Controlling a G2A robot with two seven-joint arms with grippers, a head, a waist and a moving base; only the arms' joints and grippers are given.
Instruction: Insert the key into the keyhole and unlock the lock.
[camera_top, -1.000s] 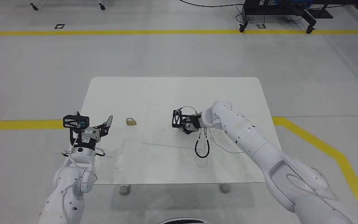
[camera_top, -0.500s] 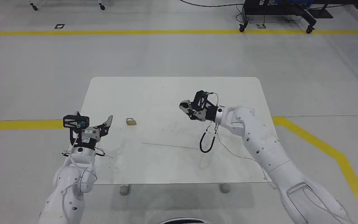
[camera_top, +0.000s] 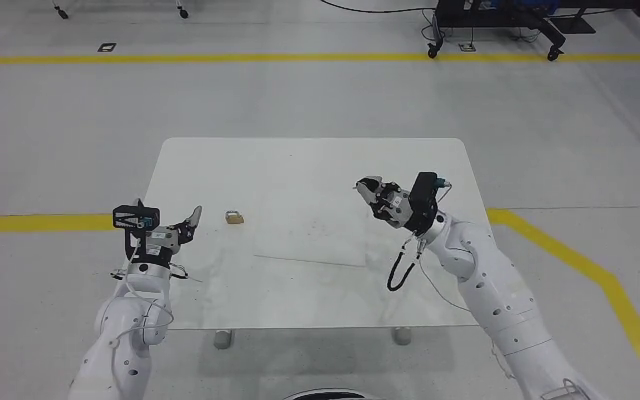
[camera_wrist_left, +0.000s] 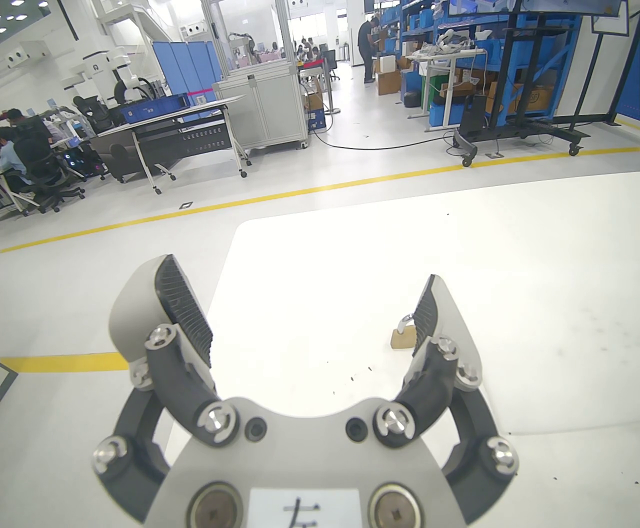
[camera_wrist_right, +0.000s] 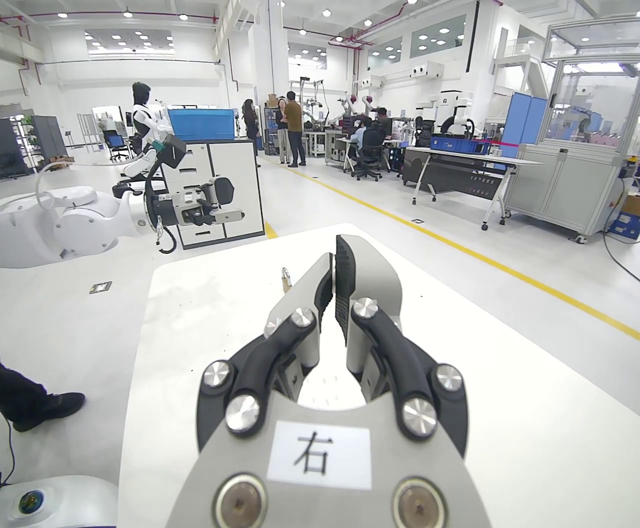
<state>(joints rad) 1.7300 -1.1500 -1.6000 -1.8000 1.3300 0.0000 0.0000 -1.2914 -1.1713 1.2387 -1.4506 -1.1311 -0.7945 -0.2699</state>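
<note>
A small brass padlock (camera_top: 233, 217) lies flat on the white table (camera_top: 300, 160) toward its left side; it also shows in the left wrist view (camera_wrist_left: 402, 337) and far off in the right wrist view (camera_wrist_right: 286, 278). My left gripper (camera_top: 190, 225) hangs open at the table's left edge (camera_wrist_left: 300, 280), a short way from the padlock, nothing between its ribbed pads. My right gripper (camera_top: 366, 187) is raised over the table's right half, pointing toward the padlock. It is shut (camera_wrist_right: 336, 250), pads pressed together; whether anything thin is pinched there is hidden.
A black cable (camera_top: 400, 270) loops down from the right arm over the table. The left gripper (camera_wrist_right: 235, 214) stands across the table in the right wrist view. Yellow floor lines run behind and beside the table.
My right gripper has lifted from the table's middle and drawn back to the right, turning as it went. The left arm and the padlock have stayed put.
</note>
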